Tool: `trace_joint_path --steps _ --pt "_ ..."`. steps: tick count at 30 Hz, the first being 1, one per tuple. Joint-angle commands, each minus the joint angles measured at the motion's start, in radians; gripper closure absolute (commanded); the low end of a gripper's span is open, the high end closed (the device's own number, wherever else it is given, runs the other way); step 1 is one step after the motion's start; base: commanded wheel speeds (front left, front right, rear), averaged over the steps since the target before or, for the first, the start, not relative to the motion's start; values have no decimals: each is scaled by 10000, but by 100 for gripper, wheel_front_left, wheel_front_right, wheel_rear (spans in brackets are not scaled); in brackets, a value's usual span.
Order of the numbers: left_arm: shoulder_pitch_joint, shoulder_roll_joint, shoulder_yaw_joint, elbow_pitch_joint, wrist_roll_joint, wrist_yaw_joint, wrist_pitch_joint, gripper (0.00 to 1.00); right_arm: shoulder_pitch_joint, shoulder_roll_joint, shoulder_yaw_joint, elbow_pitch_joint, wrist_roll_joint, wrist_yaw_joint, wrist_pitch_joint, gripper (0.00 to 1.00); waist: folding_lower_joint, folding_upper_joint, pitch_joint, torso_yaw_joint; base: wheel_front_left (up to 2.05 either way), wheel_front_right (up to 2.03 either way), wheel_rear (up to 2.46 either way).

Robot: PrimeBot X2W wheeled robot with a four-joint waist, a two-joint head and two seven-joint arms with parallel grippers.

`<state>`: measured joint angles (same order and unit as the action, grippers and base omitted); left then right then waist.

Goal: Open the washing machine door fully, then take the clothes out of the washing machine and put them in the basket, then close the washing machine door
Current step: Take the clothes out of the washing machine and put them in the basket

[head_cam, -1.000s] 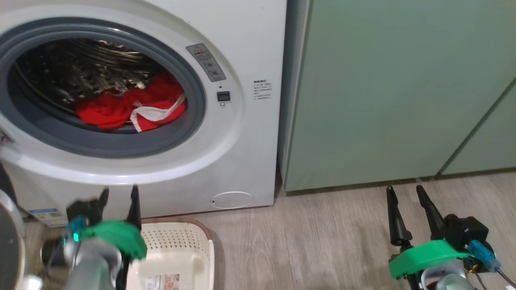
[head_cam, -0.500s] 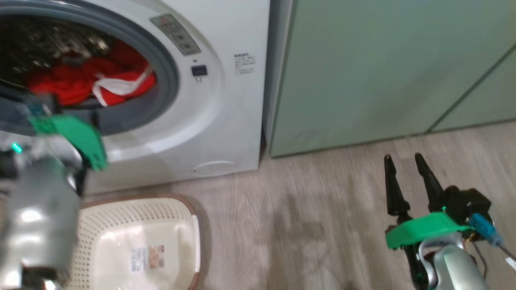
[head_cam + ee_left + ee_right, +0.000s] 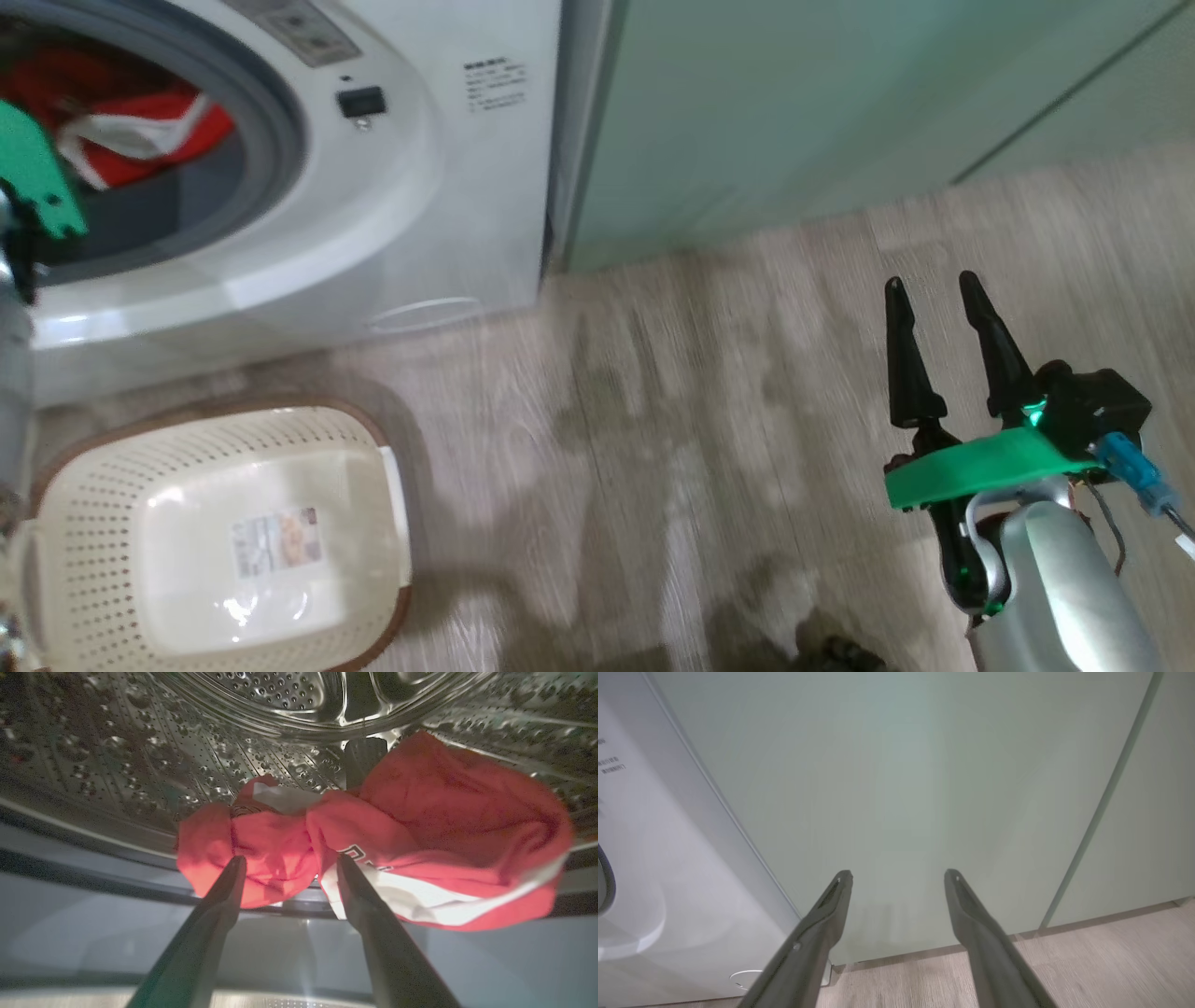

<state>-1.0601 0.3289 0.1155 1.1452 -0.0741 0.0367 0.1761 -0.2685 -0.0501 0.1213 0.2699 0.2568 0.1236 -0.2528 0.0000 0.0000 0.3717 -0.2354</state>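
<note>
Cabinets (image 3: 794, 112): pale green, to the right of the machine.

Washing machine (image 3: 448, 187): white, its opening uncovered, with a grey gasket (image 3: 271, 140) and a steel drum (image 3: 140, 742).

Basket (image 3: 93, 523): cream, on the floor (image 3: 653, 420) just before the machine and below the opening.

Clothes (image 3: 420, 826): a red bundle with white stripes, low at the drum's front and lapping the gasket lip.

Left gripper (image 3: 290, 857): fingers spread, reaching into the opening. The tips meet the bundle's near edge, one at the left lump and one at the white trim. Contact cannot be told, and nothing is pinched.

Right gripper (image 3: 932, 278): fingers spread, holding nothing, over the floor, facing the cabinets, well apart from the clothes.
</note>
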Motion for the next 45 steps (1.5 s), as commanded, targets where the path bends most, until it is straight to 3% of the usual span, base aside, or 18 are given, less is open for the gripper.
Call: trace_joint_path --steps 1,10,24,26,27,34,45 --pt "-618 727 6 -93 179 135 -38 0 -154 -1 195 -373 111 71 -90 0 0 0 496 -284 0 0 0" --pt "-1798 1639 -559 734 770 721 141 0 -460 -1 321 -598 122 71 -90 0 0 0 1435 -416 0 0 0" --pt "-1891 1965 -752 1334 709 1057 1057 0 -791 -1 332 -823 113 71 -90 0 0 0 2053 -390 0 0 0" --pt "-1863 1995 -796 1365 702 1055 1281 56 -829 -1 323 -854 115 71 -90 0 0 0 2129 -375 0 0 0" --pt "-1863 2006 -829 1372 707 1042 1295 97 -841 -1 317 -866 115 71 -90 0 0 0 2154 -368 0 0 0" --pt "-1654 1725 -929 1402 548 848 813 100 -767 -1 226 -787 147 71 -90 0 0 0 1897 -192 0 0 0" --pt "-549 923 -1051 1378 280 889 -1489 100 -341 -1 79 -506 75 71 -90 0 0 0 480 241 0 0 0"
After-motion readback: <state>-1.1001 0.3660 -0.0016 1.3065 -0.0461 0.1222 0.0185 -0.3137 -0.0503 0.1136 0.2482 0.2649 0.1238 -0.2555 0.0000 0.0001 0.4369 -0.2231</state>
